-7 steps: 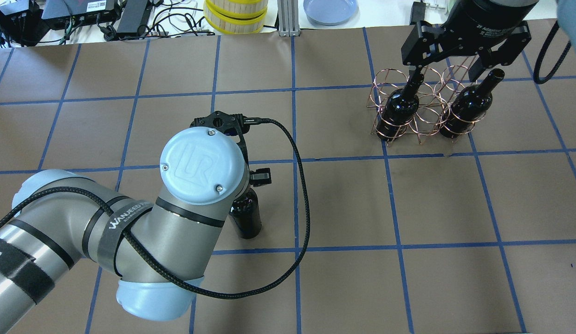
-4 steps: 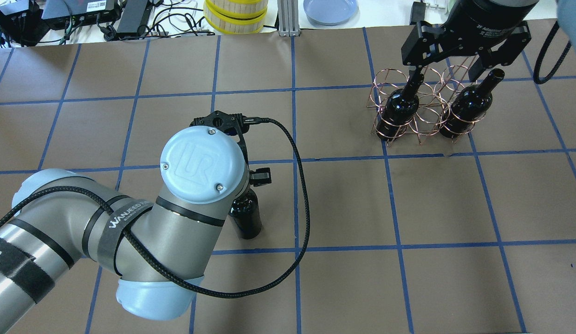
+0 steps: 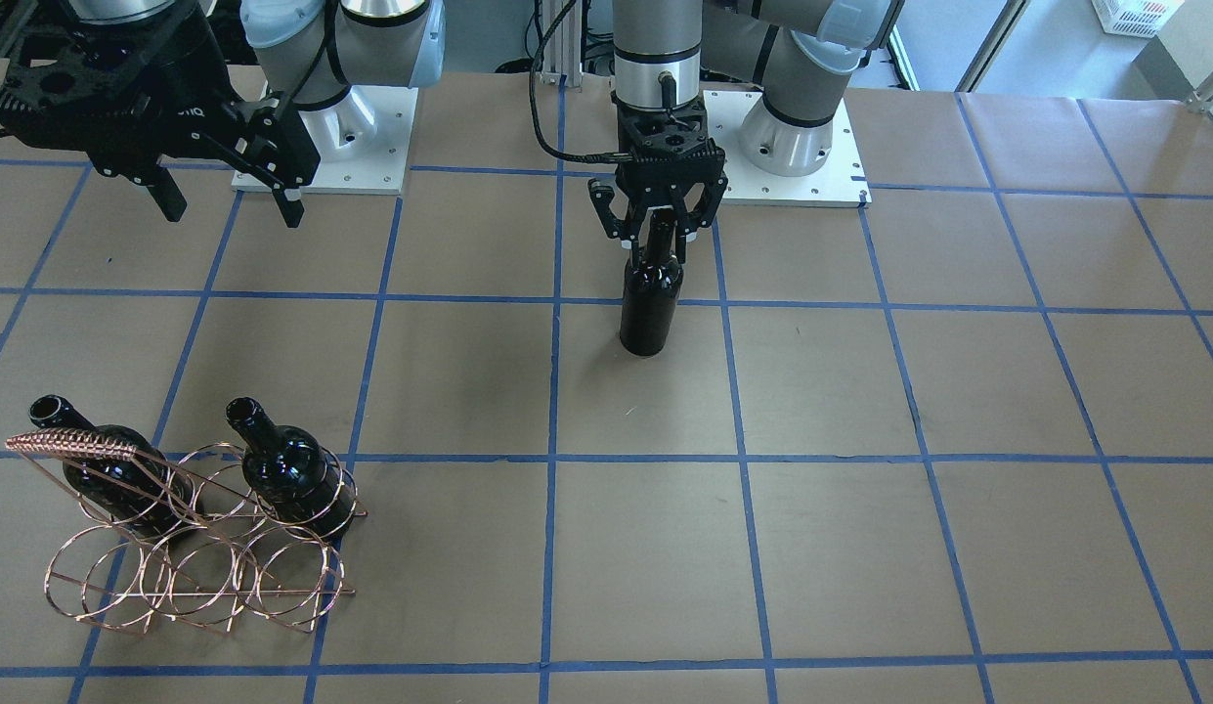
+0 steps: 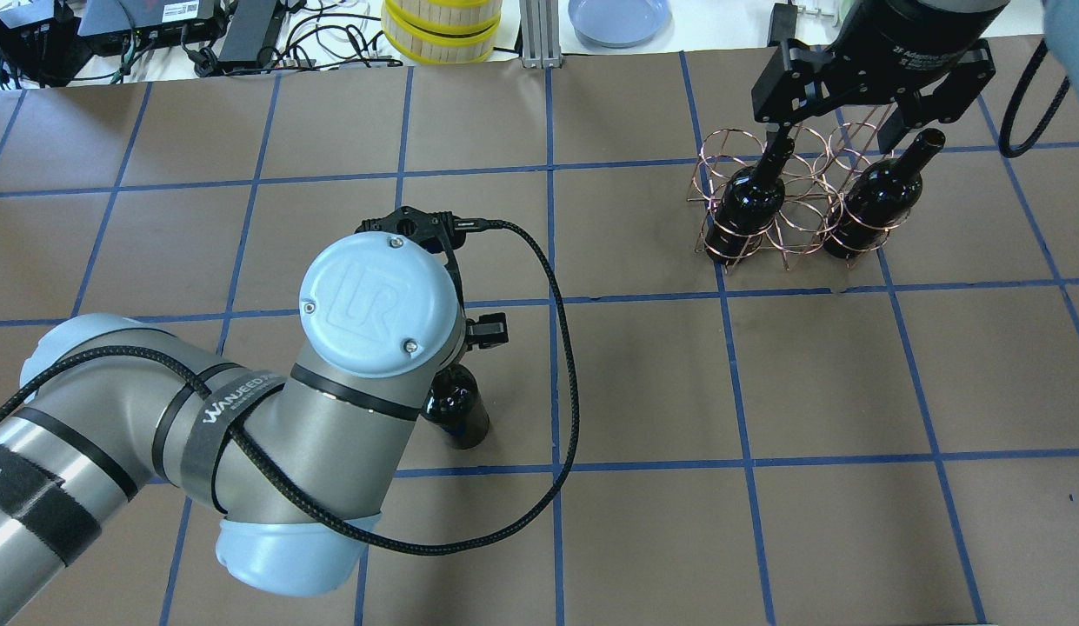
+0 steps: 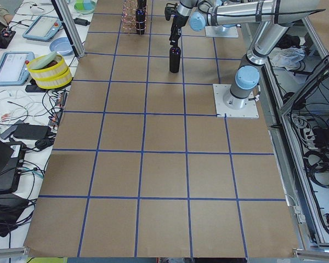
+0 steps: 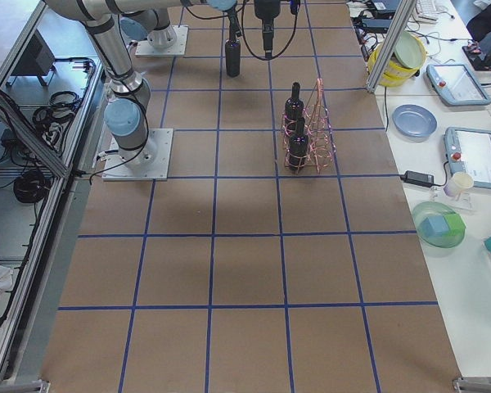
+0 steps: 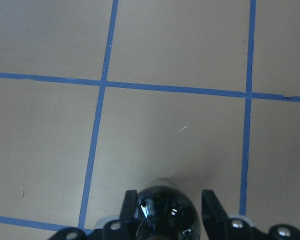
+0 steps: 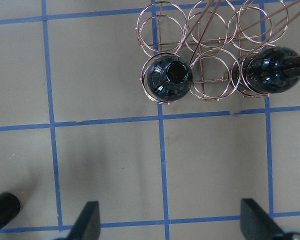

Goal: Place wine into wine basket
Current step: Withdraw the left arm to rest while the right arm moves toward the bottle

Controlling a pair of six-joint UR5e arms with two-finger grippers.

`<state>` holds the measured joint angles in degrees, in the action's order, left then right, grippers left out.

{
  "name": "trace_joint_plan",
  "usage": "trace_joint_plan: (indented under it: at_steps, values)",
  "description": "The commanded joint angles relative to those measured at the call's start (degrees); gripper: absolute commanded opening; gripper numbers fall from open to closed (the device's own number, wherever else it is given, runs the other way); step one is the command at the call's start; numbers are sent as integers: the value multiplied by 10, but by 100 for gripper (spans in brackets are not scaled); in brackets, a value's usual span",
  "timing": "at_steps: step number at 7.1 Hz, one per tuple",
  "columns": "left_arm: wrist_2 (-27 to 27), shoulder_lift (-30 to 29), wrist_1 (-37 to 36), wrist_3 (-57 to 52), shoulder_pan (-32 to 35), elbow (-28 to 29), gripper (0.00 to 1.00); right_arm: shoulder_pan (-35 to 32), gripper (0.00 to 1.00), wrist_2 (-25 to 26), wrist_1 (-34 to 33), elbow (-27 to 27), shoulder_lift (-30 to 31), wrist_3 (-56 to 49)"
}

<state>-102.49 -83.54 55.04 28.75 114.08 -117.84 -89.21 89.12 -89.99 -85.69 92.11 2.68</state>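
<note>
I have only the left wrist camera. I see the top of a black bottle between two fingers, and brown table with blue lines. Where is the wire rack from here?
Observer: The wire rack stands far from the held bottle, off to the robot's right.
Operator: Is there a free place in it?
Observer: Yes. One bottle and a second bottle stand in the end hoops of one row; the middle hoop between them is empty.
Operator: Is the other hand in the way?
Observer: The right hand is open and raised, touching neither rack nor bottles.
</note>
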Motion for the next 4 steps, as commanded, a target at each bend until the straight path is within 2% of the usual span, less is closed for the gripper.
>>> trace_joint_plan:
  at_steps: [1, 2, 3, 4]
  values:
    - [2, 0, 84, -7, -13, 49, 82, 0, 100, 0, 1, 0, 0, 0]
    - [31, 0, 168, -6, -35, 105, 89, 0, 100, 0, 1, 0, 0, 0]
    - [65, 0, 240, -7, -58, 163, 92, 0, 100, 0, 0, -1, 0, 0]
    - [78, 0, 277, -11, -85, 202, 97, -3, 100, -3, -3, 0, 0, 7]
